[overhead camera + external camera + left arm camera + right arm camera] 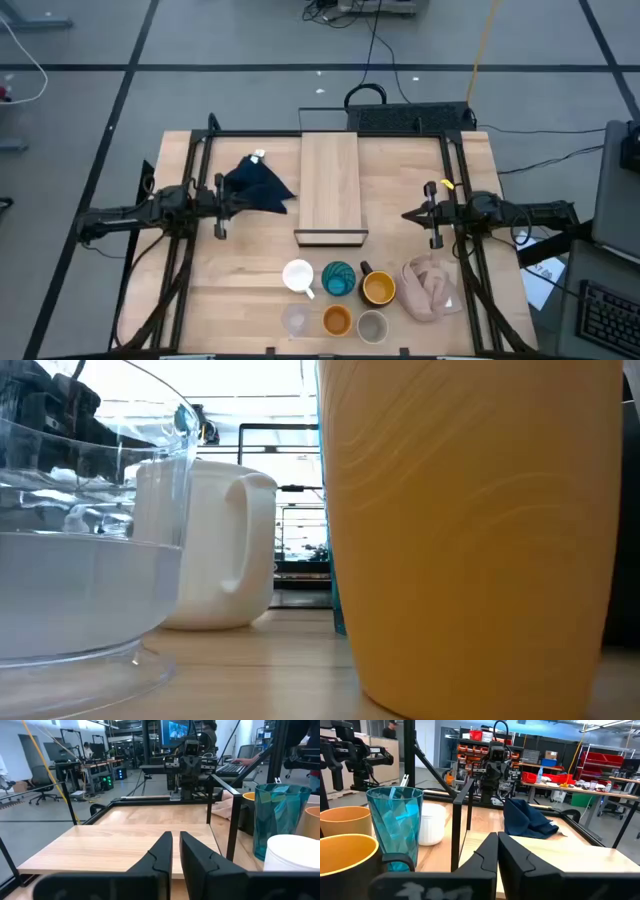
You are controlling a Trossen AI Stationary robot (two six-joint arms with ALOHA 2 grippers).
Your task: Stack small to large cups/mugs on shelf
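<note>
High view: shelf (330, 185) runs front-to-back, dark edge toward cups; both arms' fingers closed, empty.

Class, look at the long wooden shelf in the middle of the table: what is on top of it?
Nothing rests on the shelf; its top shows bare wood. The cups stand on the table in front of it. What lies beneath the board is covered.

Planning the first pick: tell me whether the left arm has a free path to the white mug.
Probably yes. The left gripper sits shut beside the shelf, with bare tabletop between it and the white mug, which stands leftmost in its row.
</note>
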